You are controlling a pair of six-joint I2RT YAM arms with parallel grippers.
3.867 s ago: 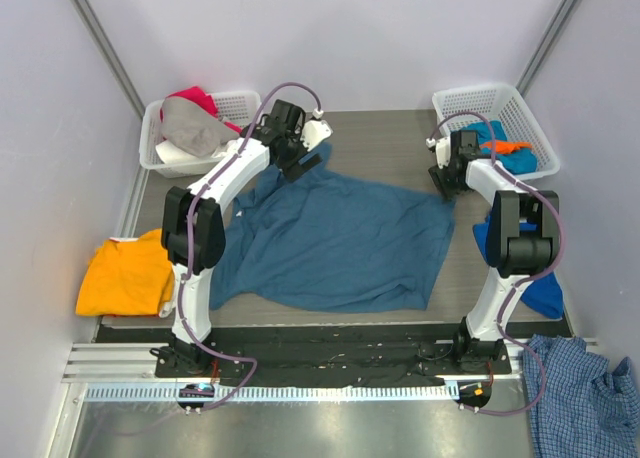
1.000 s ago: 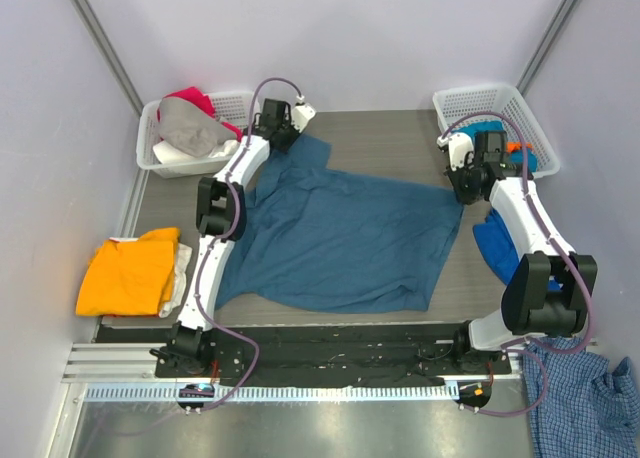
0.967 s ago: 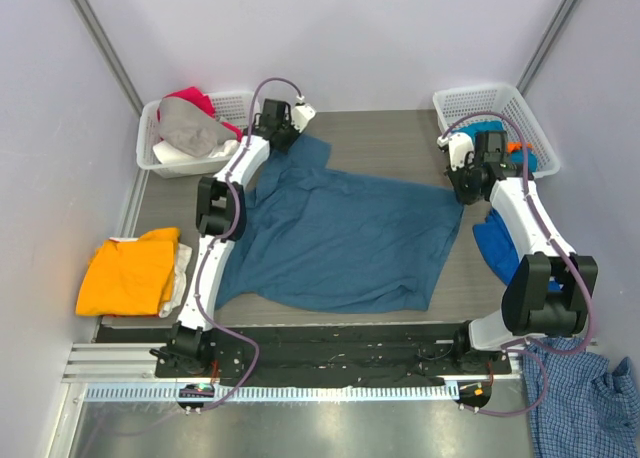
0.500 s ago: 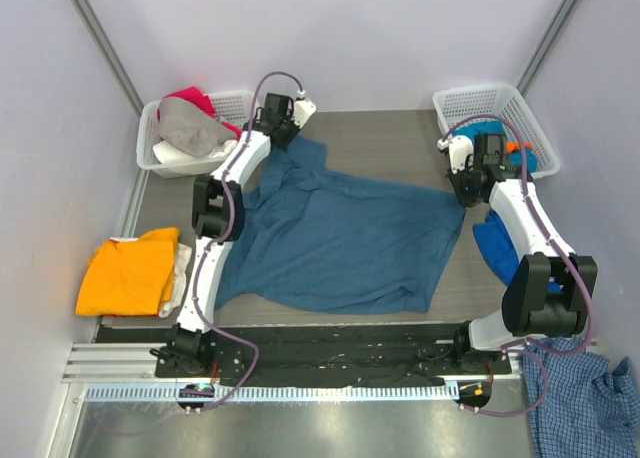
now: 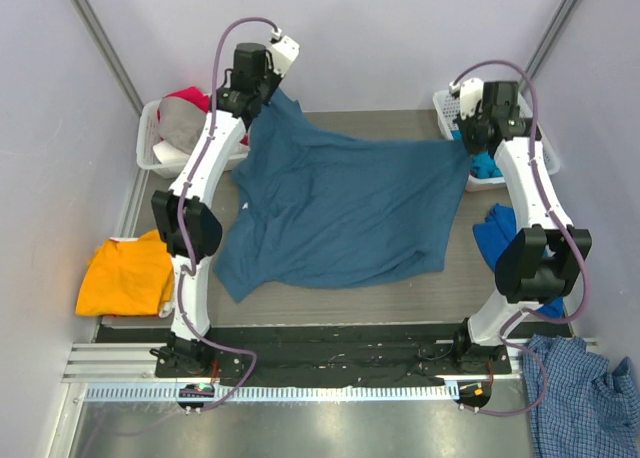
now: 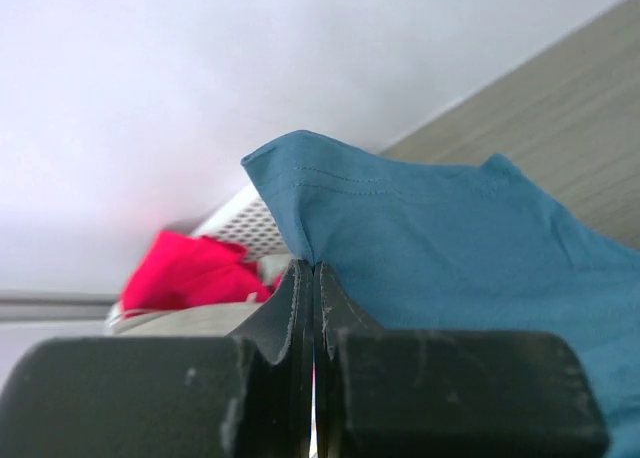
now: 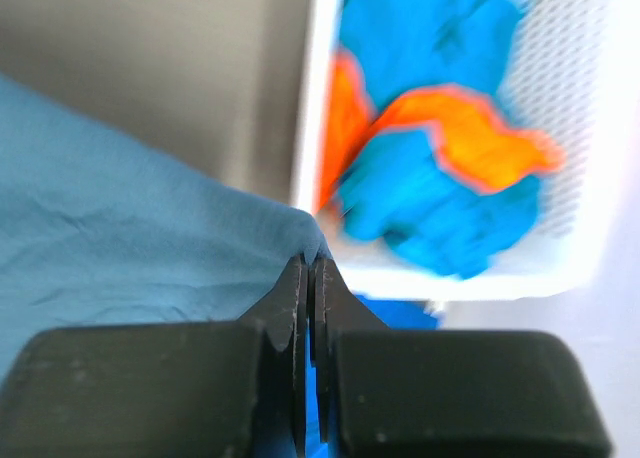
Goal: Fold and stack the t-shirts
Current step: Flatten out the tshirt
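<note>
Left pincer (image 5: 266,94) and right pincer (image 5: 468,144) clamped shut on the teal t-shirt (image 5: 340,208)

I grip one far corner of the shirt in each pincer, both lifted above the back of the table (image 5: 385,125). The cloth stretches between them and slopes down, its near half lying on the table. An orange t-shirt (image 5: 125,273) lies off to my left, well apart.

Above the black mounting plate (image 5: 330,346), the left arm (image 5: 208,160) and right arm (image 5: 530,178) share white link shells and black joint housings. A purple-grey cable (image 5: 222,53) runs along each. The left claw (image 6: 314,268) and right claw (image 7: 310,263) have matte black, tapering fingers (image 6: 440,388).
</note>
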